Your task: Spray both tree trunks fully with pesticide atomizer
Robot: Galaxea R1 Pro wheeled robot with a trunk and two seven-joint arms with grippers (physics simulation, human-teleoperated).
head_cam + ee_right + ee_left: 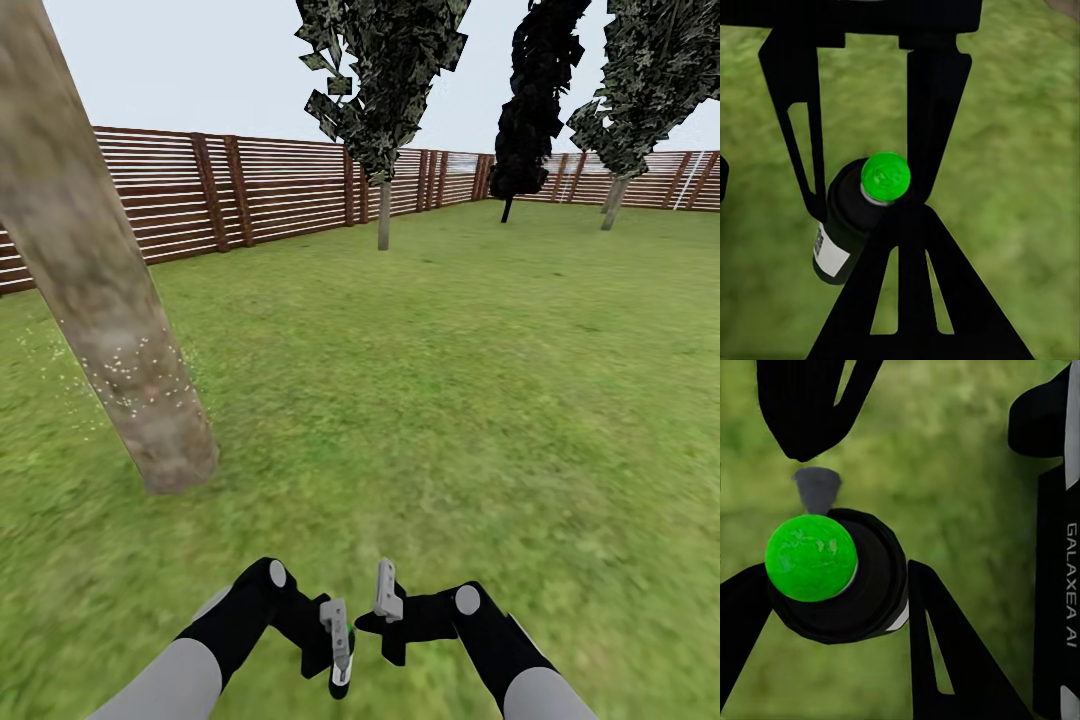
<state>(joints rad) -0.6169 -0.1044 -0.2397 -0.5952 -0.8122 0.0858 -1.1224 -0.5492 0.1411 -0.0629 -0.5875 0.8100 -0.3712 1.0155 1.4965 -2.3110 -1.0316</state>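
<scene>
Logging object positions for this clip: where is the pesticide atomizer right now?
The pesticide atomizer is held in the left end effector, low in the head view over the lawn, close beside the right end effector.

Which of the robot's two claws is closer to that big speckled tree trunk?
Left. The left gripper, holding the pesticide atomizer, sits on the same side as the tree trunk. The right gripper is beside it, slightly farther from the trunk.

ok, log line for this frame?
bottle in left pincer | right pincer empty | specks on trunk
</scene>
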